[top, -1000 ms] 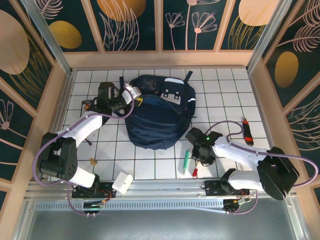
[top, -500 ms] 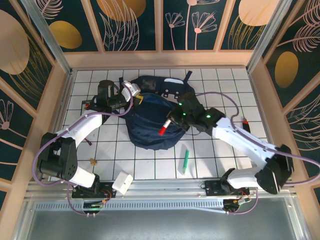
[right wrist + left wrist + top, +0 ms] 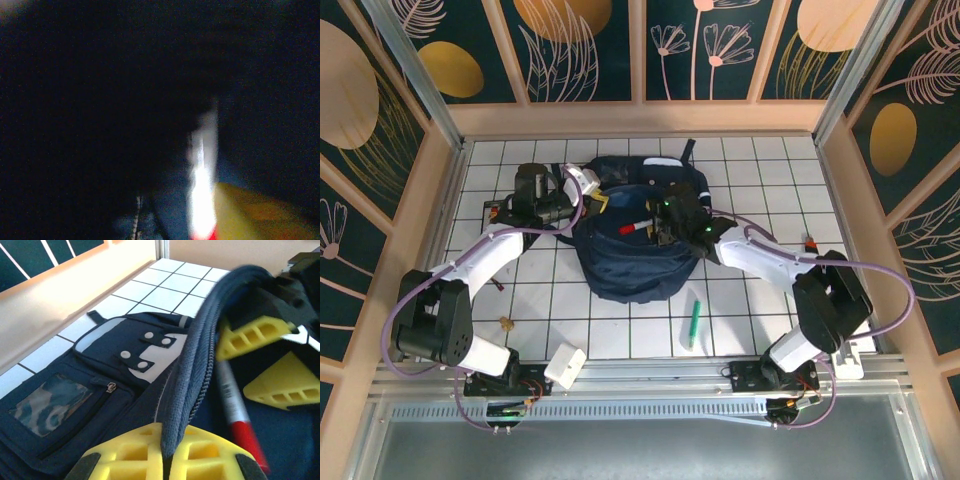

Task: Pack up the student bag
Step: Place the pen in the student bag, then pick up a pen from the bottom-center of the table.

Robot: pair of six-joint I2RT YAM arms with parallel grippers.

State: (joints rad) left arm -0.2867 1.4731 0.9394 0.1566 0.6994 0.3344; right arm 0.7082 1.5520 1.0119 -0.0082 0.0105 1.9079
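Now L gripper (image 3: 165,442) pinches student bag (image 3: 625,270) rim. R gripper (image 3: 666,222), jaws spread, hangs over bag's mouth; marker (image 3: 638,227) just beneath, red end toward L.

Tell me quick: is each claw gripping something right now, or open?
Left gripper: shut on the zipper edge of the student bag.
Right gripper: open inside the bag's mouth; the marker at its fingertips looks loose.

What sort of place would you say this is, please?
Likely a staged robot test booth: a white gridded table, enclosed by flower-patterned wall panels, with a left arm and right arm bolted to a metal rail.
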